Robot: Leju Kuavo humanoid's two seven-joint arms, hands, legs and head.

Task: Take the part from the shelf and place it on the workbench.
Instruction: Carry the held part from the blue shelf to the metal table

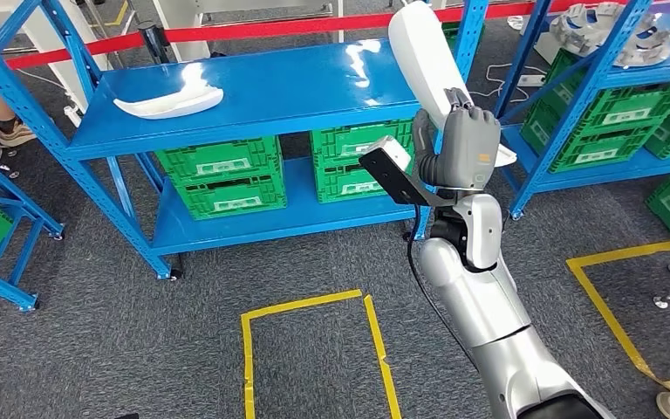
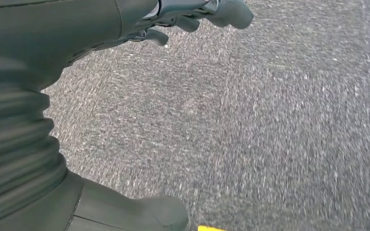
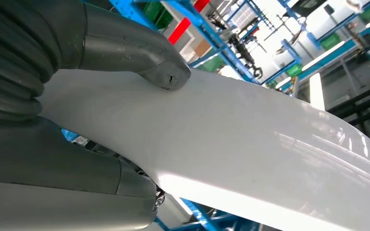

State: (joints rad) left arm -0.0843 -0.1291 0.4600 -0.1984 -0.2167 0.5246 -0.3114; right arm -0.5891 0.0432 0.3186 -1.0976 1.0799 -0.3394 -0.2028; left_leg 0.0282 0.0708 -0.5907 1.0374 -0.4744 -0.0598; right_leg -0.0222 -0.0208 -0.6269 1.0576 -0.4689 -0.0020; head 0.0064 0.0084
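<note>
The right hand [image 1: 468, 144] grips a long white curved part [image 1: 423, 52], fingers wrapped over one end so the shell stands nearly upright in front of the blue shelf [image 1: 253, 96]; held this way, its length stays clear of the shelf deck and uprights. In the right wrist view the thumb [image 3: 166, 72] presses on the part's smooth outer face while the darker fingers close underneath, a clamp across the thin section that suits a slippery, glossy panel. The part [image 3: 250, 159] is off the shelf and in the air, so the carry to the worktop is what remains, judging by how things lie. A second white part [image 1: 170, 99] rests flat on the shelf's top deck, well apart from the held one, with green crates [image 1: 222, 179] stowed on the level below. The left hand [image 2: 192, 14] hangs over grey carpet holding nothing; its fingers seem loosely apart, though the blur makes that uncertain
</note>
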